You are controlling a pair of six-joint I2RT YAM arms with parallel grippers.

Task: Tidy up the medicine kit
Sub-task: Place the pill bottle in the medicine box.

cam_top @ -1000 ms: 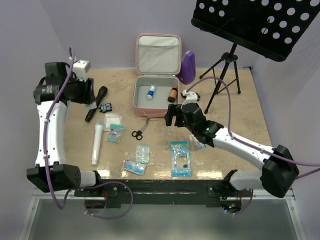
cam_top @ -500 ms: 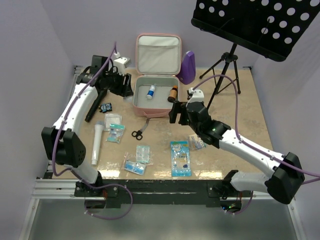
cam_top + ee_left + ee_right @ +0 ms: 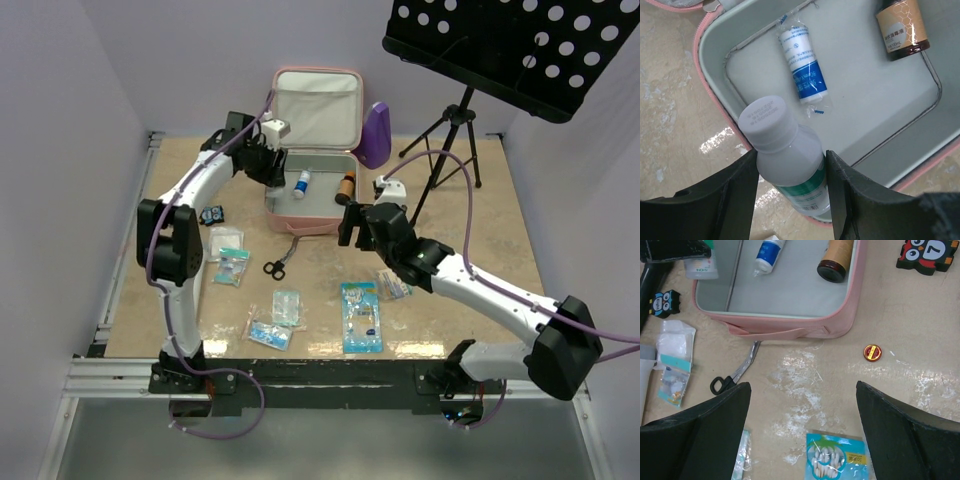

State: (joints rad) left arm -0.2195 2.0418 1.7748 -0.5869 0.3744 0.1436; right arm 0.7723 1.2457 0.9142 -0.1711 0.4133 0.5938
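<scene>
The medicine kit (image 3: 305,219) sits open at the 12 o'clock end of the counter (image 3: 500,240) in the top view. Its lid stands up. The left pincer (image 3: 275,165) is at the kit's 9 o'clock side. The right pincer (image 3: 342,222) hangs by the kit's 4 o'clock corner.

In the left wrist view, the left pincer is closed around a white bottle (image 3: 790,165), over the kit's rim. A blue and white roll (image 3: 802,65) and a brown bottle (image 3: 901,25) lie inside the kit, at 12 and 1 o'clock.

In the right wrist view, the right pincer is wide open and holds nothing. The kit is at 12 o'clock. Scissors (image 3: 735,375) lie at 9 o'clock. A little red tin (image 3: 872,352) lies at 3 o'clock.
</scene>
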